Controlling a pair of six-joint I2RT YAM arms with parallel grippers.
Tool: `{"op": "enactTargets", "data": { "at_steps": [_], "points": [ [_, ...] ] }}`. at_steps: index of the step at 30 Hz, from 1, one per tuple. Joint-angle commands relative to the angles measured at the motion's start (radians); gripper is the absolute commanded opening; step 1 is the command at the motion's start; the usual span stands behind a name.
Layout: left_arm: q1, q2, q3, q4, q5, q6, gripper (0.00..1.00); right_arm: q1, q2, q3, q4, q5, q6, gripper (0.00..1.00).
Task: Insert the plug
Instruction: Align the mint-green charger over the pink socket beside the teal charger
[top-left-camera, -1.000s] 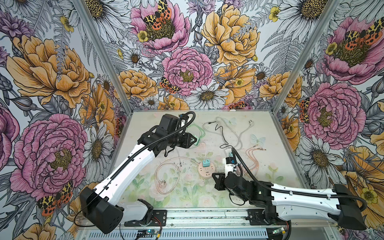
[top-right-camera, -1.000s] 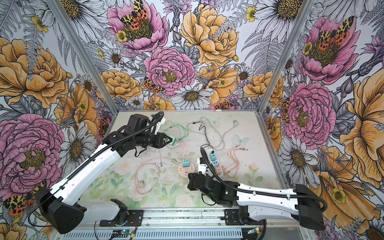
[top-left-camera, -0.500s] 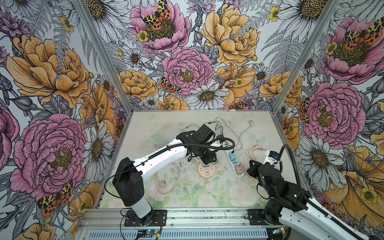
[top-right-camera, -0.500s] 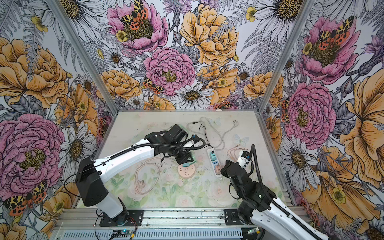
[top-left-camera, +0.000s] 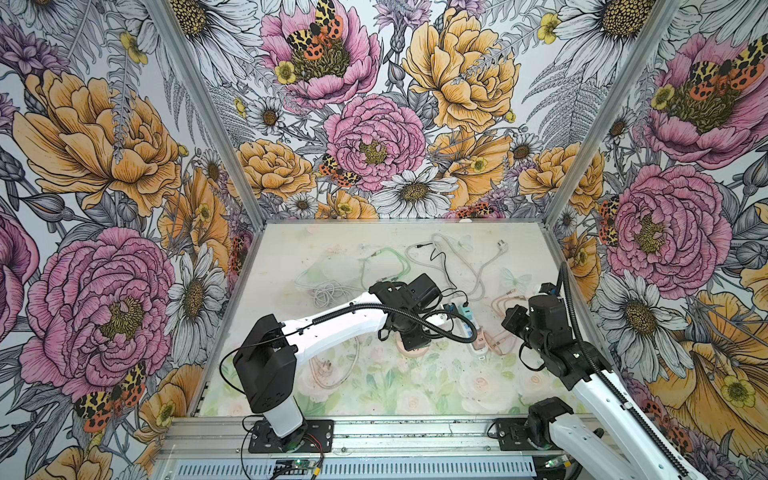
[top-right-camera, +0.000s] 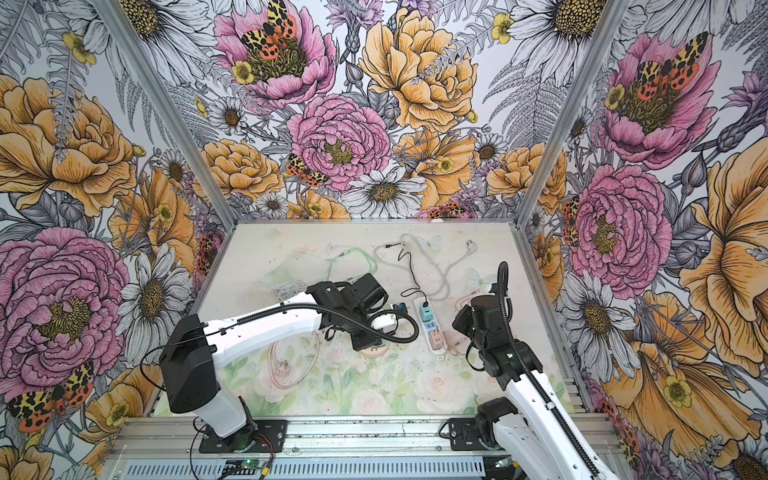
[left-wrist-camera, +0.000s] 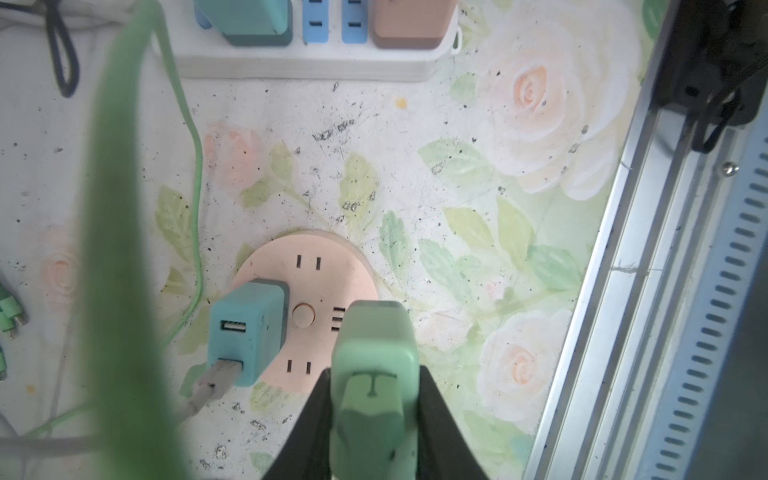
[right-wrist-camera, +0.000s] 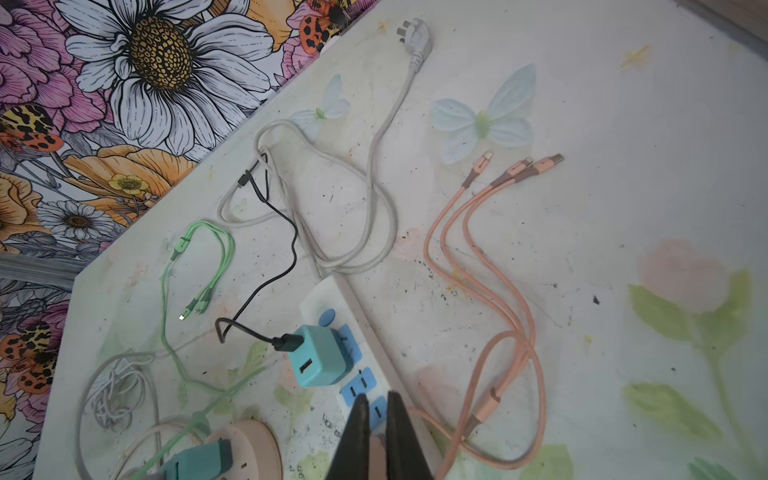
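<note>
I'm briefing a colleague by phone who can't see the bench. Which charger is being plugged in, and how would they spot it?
On the floral table, next to the white power strip, lies a round pink socket hub. At its rim, the left gripper pinches the mint-green charger. It is paler than the teal charger plugged into the hub beside it, and the only one held.

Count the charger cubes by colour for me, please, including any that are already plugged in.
Teal chargers: 2
Pink charger: 1
Green charger: 1
Total: 4
</note>
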Motion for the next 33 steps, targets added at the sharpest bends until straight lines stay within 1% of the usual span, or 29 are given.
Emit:
{"op": "enactTargets", "data": {
  "at_steps": [1, 4, 6, 10, 14, 18, 24, 33],
  "points": [
    [-0.001, 0.004, -0.044, 0.047, -0.029, 0.011, 0.0, -0.008, 0.005, 0.003, 0.053, -0.065, -0.024, 0.12],
    [0.0, -0.007, -0.088, 0.108, -0.032, -0.004, 0.0, -0.009, 0.015, -0.011, 0.071, -0.072, -0.027, 0.12],
    [0.005, -0.008, -0.096, 0.116, -0.04, -0.002, 0.0, -0.011, 0.039, -0.014, 0.079, -0.081, -0.035, 0.12],
    [0.035, -0.018, -0.124, 0.162, -0.015, -0.003, 0.0, -0.013, 0.109, 0.002, 0.097, -0.115, -0.053, 0.12],
    [0.063, -0.025, -0.141, 0.212, -0.001, -0.006, 0.0, -0.013, 0.117, 0.013, 0.106, -0.116, -0.053, 0.12],
    [0.066, -0.014, -0.145, 0.221, -0.011, -0.002, 0.0, -0.013, 0.098, 0.011, 0.106, -0.107, -0.053, 0.13],
    [0.067, -0.005, -0.152, 0.224, 0.03, -0.01, 0.0, -0.014, 0.103, 0.004, 0.112, -0.114, -0.054, 0.13],
    [0.086, -0.021, -0.181, 0.2, 0.031, 0.003, 0.0, -0.013, 0.114, -0.001, 0.131, -0.122, -0.047, 0.13]
  ]
}}
